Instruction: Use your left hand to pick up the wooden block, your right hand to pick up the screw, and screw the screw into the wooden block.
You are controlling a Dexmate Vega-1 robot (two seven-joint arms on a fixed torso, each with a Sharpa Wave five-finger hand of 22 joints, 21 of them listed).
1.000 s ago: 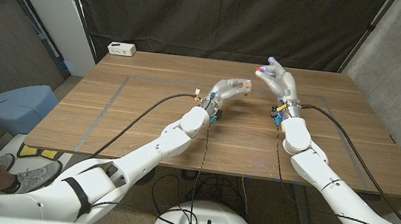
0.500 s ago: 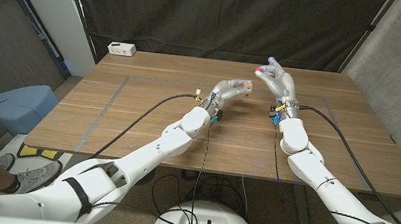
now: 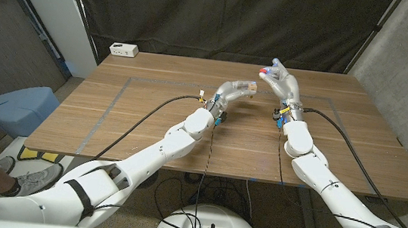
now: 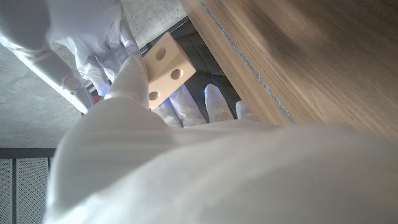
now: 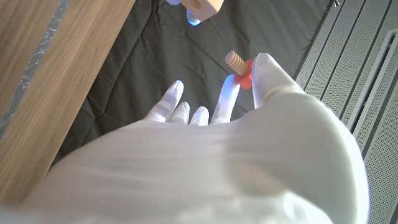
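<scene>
Grainy wooden table (image 3: 150,116), left robot hand (image 3: 238,89) grips holed wooden block (image 4: 165,68), right robot hand (image 3: 282,80) pinches ribbed screw (image 5: 237,64).

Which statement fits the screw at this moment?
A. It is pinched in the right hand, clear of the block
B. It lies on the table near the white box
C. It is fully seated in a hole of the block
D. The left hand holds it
A. In the right wrist view the screw, with its red head, is pinched by the right hand, and a gap separates it from the wooden block, which the left hand holds.
</scene>
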